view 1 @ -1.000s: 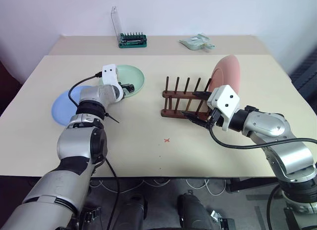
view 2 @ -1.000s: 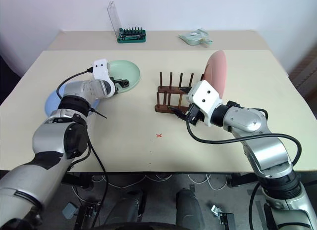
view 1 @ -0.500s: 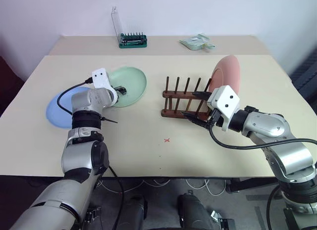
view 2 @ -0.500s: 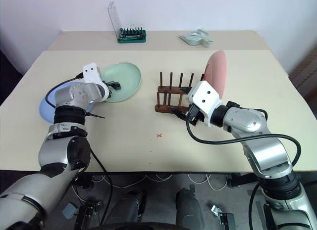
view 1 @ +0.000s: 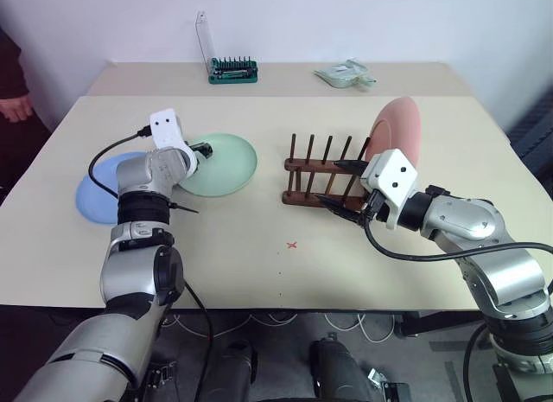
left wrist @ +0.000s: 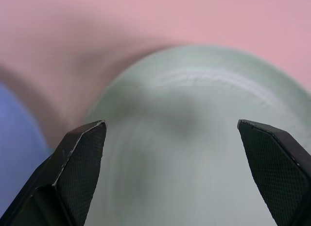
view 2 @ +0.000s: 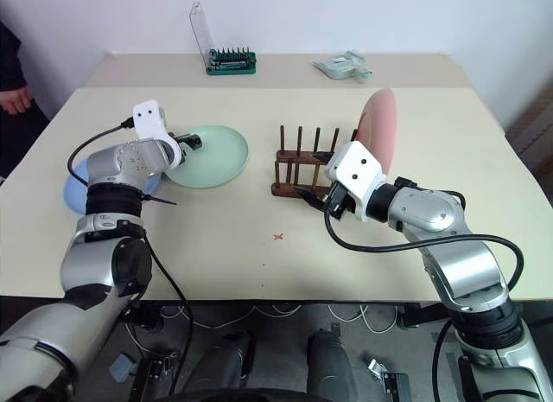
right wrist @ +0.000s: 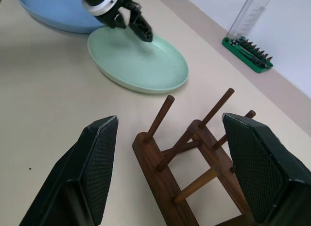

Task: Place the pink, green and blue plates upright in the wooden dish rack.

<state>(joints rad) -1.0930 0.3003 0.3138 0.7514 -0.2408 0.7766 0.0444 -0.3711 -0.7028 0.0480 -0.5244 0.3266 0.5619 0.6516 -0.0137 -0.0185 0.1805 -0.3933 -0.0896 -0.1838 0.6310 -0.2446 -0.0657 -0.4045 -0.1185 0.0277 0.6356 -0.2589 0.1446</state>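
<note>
A person's hand (view 1: 15, 106) shows past the far left corner of the surface (view 1: 259, 264). The blue plate (view 1: 97, 197) lies flat near the left edge, with the left arm reaching over its right part. Just right of it lies the green plate (view 1: 226, 164), flat too, its left rim next to the blue one; whether the two rims touch or overlap I cannot tell. The left gripper (view 2: 192, 143) hangs over the green plate's left rim, its fingers (left wrist: 80, 155) wide apart and holding nothing; the left wrist view shows green plate between them and blue off to one side.

By the far edge stands a green bit case (view 1: 232, 70) with its clear lid up, and further right along that edge lies a pale green object (view 1: 344, 73).

The rack (view 1: 313, 184) sits right of centre on the surface, well apart from the green plate. Its pegs (right wrist: 159, 117) stand bare except at the right end, where the pink plate (view 1: 396, 130) stands upright on edge. The right gripper (view 1: 340, 188) hovers at the near right side of the rack, in front of the pink plate, pointing towards the left. Its fingers (right wrist: 97, 158) are spread apart with nothing between them but the rack's near end below.
</note>
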